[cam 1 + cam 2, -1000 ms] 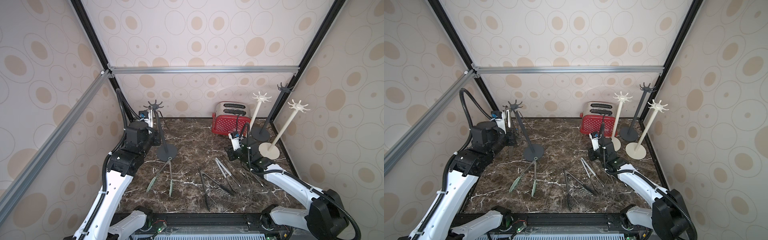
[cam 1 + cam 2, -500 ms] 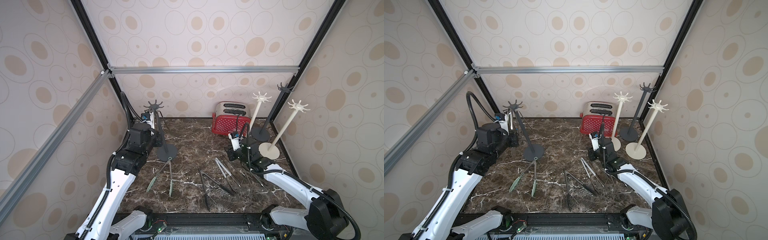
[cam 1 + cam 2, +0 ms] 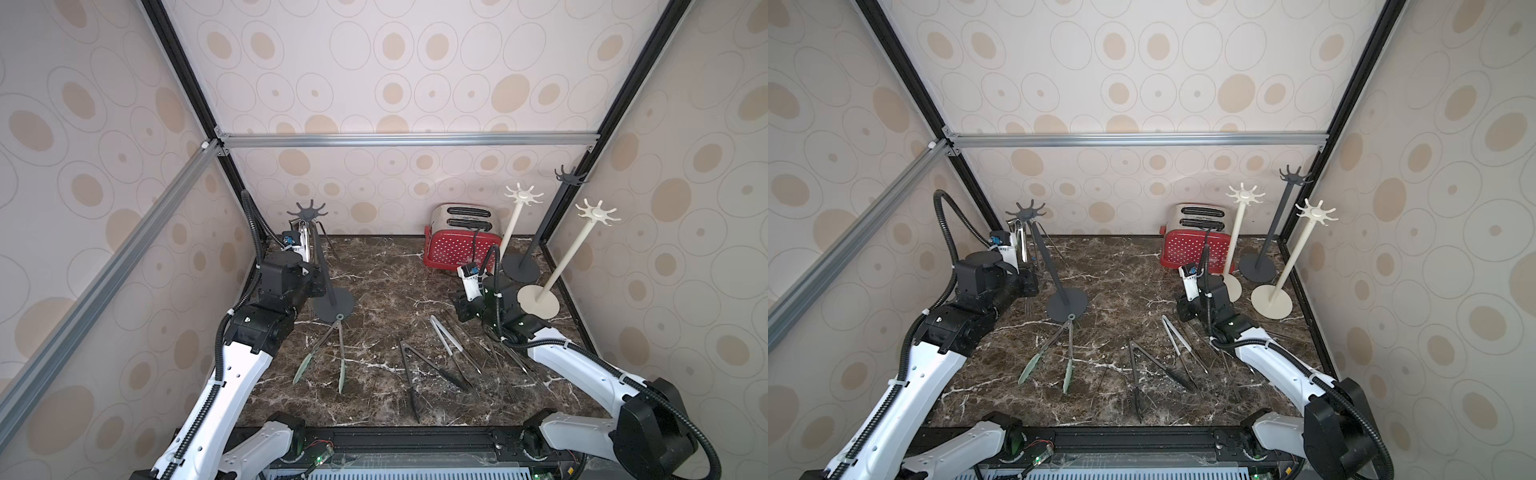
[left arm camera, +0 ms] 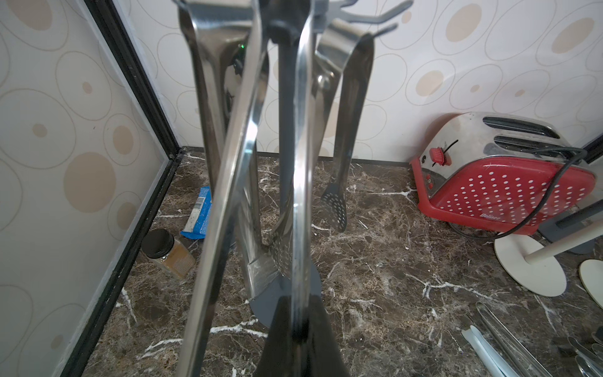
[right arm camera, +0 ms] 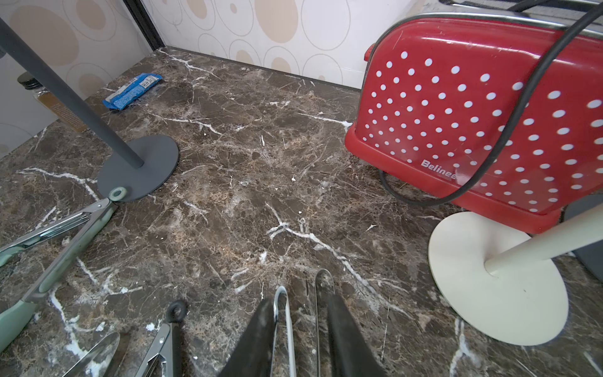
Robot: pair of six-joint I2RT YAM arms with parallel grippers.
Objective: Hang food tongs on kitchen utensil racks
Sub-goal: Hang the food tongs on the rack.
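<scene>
Four racks [image 3: 528,308], one toaster [image 3: 457,249], perhaps six loose tongs [image 3: 341,374]

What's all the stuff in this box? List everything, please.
dark grey racks: two, one by left arm, one back right.
cream racks: two, right side.
toaster: one, red with white dots, back wall.
green-tipped tongs: one, lying at the left-arm rack's base.
black tongs: one, front centre.
white tongs: one, beside right arm.
loose steel tongs: several, uncountable, near right arm.
hanging tongs: at least two, steel, left-arm rack.
snack wrapper: one, blue, back left corner.
spice jar: one, brown, black lid, left wall.
table: one, dark brown marble.
left gripper: black, shut on raised steel tongs at that rack.
right gripper: black, part open above thin steel tongs.
</scene>
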